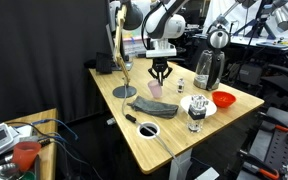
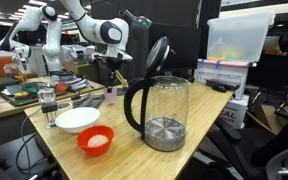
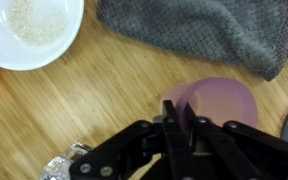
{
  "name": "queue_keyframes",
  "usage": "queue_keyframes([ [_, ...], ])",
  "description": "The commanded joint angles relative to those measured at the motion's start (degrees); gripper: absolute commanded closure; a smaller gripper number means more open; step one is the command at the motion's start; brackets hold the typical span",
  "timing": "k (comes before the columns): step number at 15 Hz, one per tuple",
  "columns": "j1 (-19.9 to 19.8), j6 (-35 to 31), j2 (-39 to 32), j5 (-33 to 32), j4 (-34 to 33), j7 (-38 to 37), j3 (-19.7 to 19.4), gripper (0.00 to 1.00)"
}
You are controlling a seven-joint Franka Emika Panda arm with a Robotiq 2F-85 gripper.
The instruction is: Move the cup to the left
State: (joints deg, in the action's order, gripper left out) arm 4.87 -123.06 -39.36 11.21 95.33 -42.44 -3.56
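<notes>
The pale pink cup [image 1: 156, 90] stands upright on the wooden table [image 1: 179, 140], just past the far edge of a grey cloth [image 1: 147, 105]. In the wrist view the cup [image 3: 229, 100] lies right under my gripper [image 3: 181, 118]. The two black fingers are close together, with the cup's near rim wall pinched between them. In an exterior view the gripper [image 1: 160, 74] points straight down over the cup. In an exterior view the gripper [image 2: 114, 75] hangs at the table's far end and the cup is small but visible just below it.
Around the cup are the grey cloth [image 3: 204, 30], a white bowl [image 3: 34, 30], a clear glass [image 1: 195, 118], a red bowl [image 1: 224, 100], a kettle [image 1: 210, 68] and a lamp stand [image 1: 122, 60]. A red cup [image 1: 26, 153] sits on a separate table.
</notes>
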Motion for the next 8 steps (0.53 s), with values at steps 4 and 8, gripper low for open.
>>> queue_keyframes([
  [4,-2.0,2.0,0.9,2.4,-0.2,2.2,0.9,0.37],
  [8,-1.3,0.6,0.9,1.0,-0.1,2.0,-0.1,0.34],
])
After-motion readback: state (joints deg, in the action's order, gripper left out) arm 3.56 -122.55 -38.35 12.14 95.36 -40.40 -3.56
